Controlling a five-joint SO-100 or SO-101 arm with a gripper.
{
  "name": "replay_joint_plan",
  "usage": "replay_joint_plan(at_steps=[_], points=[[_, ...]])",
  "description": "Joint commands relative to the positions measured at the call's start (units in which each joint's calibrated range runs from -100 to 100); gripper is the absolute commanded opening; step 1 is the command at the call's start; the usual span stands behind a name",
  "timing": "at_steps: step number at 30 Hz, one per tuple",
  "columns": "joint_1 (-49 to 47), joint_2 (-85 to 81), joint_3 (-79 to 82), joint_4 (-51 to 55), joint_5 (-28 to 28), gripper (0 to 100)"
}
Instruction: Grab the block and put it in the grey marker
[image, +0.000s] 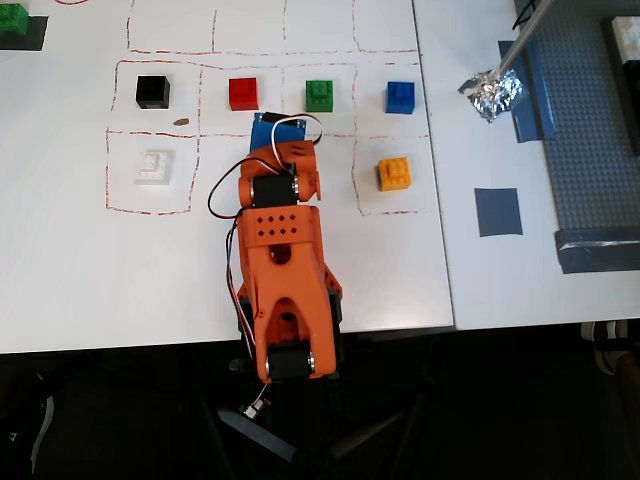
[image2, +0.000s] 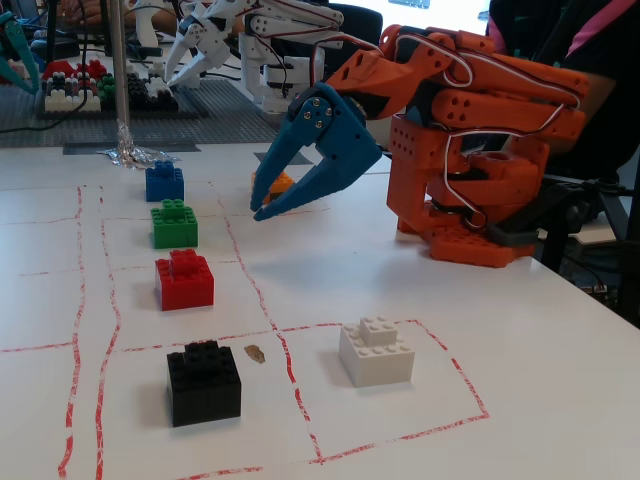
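The block (image: 393, 173), an orange-yellow studded cube, sits in a red-outlined cell right of the arm in the overhead view. In the fixed view only a sliver of the block (image2: 283, 181) shows behind the blue fingers. The grey marker (image: 498, 212) is a flat grey-blue square further right, with nothing on it; it shows only partly in the fixed view. My gripper (image2: 256, 211) hangs above the table with its blue jaws apart and nothing between them. Seen from overhead, the gripper (image: 272, 128) is left of the block, between the red and green cubes.
Black (image: 152, 92), red (image: 243, 93), green (image: 319, 95) and blue (image: 401, 97) cubes line the far row, and a white cube (image: 152, 166) sits at the left. A foil ball (image: 490, 92) and a long grey tape strip (image: 532, 100) lie at the right.
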Motion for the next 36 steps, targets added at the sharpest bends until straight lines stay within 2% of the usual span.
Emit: replay_joint_plan(at_steps=[1, 26, 36], points=[[0.0, -1.3, 0.9, 0.3, 1.7, 0], [1.0, -0.8, 0.7, 0.3, 0.5, 0], [1.2, 14.3, -10.1, 0.3, -1.5, 0]])
